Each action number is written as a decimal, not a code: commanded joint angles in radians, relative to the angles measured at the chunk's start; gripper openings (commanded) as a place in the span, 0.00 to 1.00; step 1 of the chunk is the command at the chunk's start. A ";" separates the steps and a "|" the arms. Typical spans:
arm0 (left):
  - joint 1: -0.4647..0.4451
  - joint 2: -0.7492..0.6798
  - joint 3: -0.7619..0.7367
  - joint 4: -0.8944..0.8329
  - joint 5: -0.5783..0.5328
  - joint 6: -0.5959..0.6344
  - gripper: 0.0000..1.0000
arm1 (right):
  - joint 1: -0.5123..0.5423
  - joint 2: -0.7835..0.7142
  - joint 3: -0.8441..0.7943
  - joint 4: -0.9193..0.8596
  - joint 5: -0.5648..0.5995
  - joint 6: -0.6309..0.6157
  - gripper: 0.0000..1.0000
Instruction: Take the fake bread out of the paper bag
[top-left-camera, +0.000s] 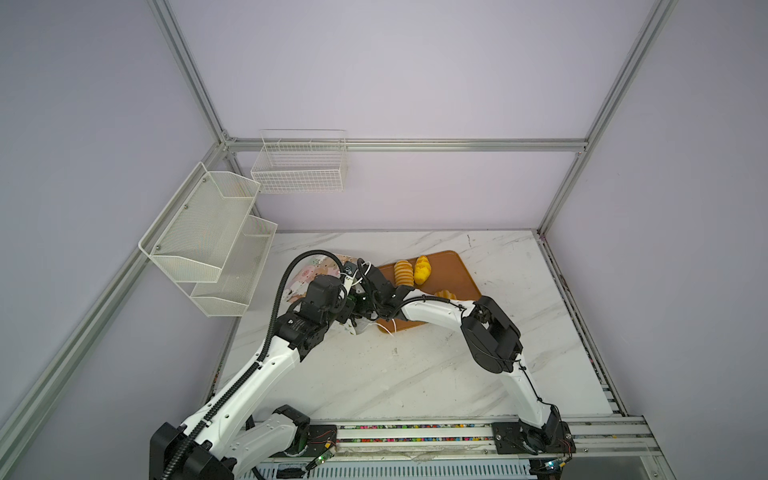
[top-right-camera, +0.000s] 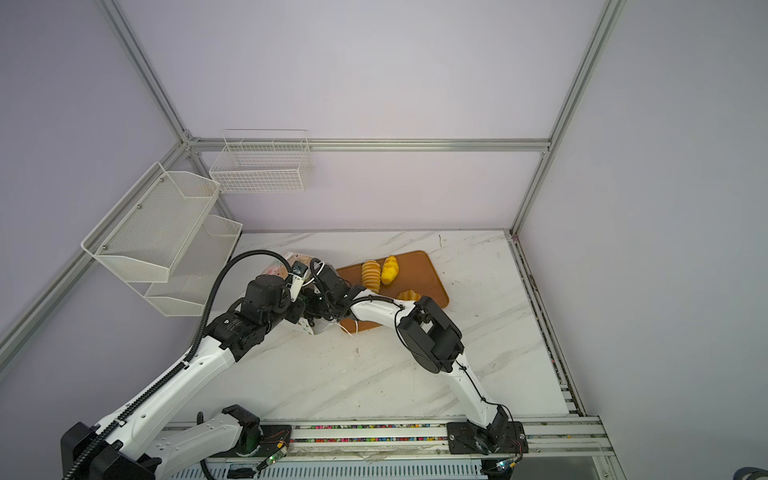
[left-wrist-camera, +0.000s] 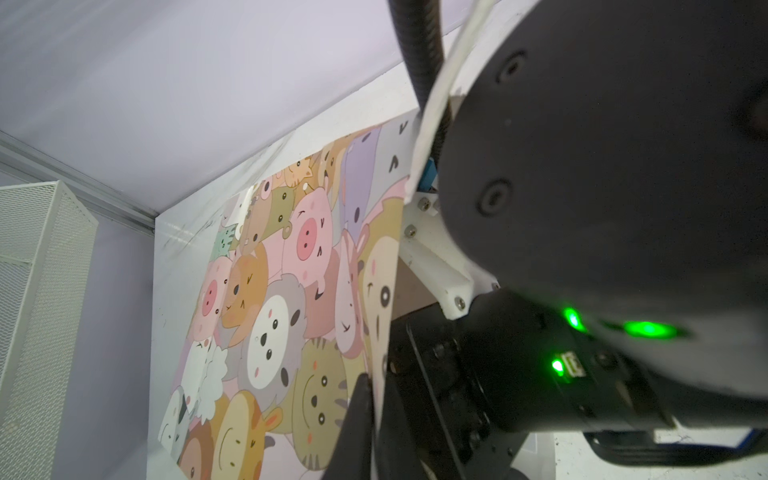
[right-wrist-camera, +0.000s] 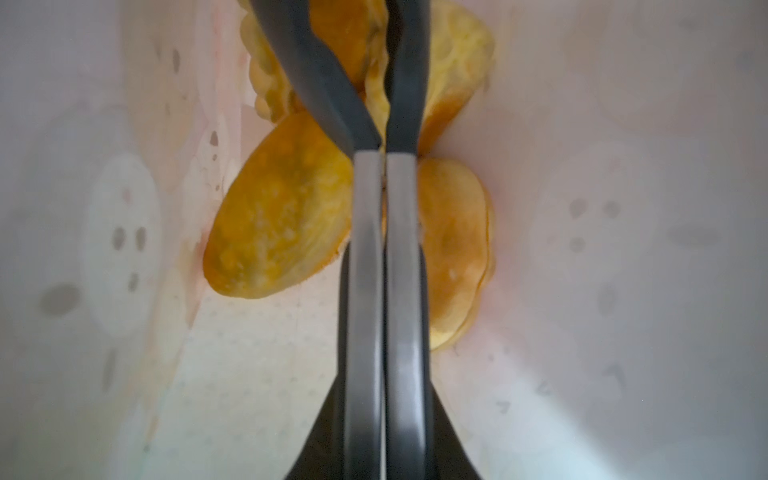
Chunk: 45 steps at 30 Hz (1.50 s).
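1. The paper bag (top-left-camera: 309, 272) lies on its side near the far-left corner of the table (top-left-camera: 415, 374). Its long axis seems to run from the left edge toward the tray (top-left-camera: 459, 274), mouth facing the tray, though the arms cover most of it.
2. The left end effector (left-wrist-camera: 376, 399) is closed on the bag's rim and holds the mouth up. The right end effector (right-wrist-camera: 370, 70) is deep inside the bag, clamped together, apparently with a piece of the fake bread (right-wrist-camera: 282, 208) between its tips.
3. Risk: the pinch looks shallow and sits on a rounded edge. The piece could slip free on the way out, or drag along the neighbours crowding it.
4. Risk: a cord handle (top-left-camera: 365, 266) loops close to the right wrist. A snag there would tug the bag and could pull the rim loose or tear it.
5. Three pieces lie on the tray. The two rolls (top-left-camera: 403, 273) by its far edge sit side by side, long axes running far-to-near.
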 joint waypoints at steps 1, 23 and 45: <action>-0.001 -0.015 0.095 0.002 0.005 0.001 0.00 | -0.015 -0.064 -0.043 0.040 0.036 -0.004 0.04; 0.032 -0.004 0.099 0.065 -0.066 -0.037 0.00 | 0.017 -0.268 -0.209 -0.036 0.175 -0.060 0.00; 0.032 -0.041 0.054 0.289 -0.234 0.025 0.00 | 0.032 -0.241 -0.115 -0.001 0.139 0.081 0.00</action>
